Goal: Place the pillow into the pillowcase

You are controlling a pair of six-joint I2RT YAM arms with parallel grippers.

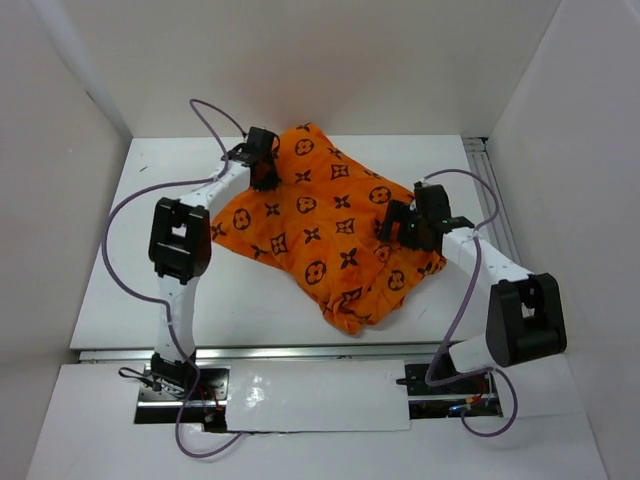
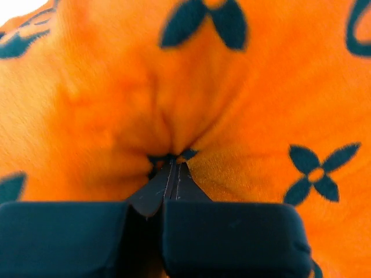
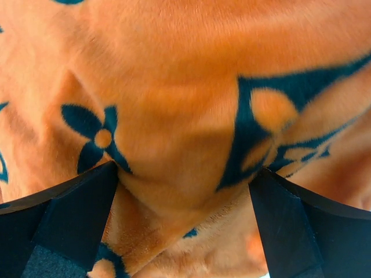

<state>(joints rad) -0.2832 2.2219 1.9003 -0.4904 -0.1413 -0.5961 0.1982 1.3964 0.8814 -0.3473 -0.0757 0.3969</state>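
The soft, crumply orange flower-printed fabric pillowcase (image 1: 330, 235) lies unfilled on the white table (image 1: 120, 300), probably light and limp; no pillow shows. The left gripper (image 2: 171, 165) is clamped tight on a fold of it; the right gripper (image 3: 185, 174) gapes wide against the cloth, gripping nothing, and would best take a bunched edge

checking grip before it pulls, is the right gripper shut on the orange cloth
No, the right gripper stands wide open around a bulge of the pillowcase, not pinching it.
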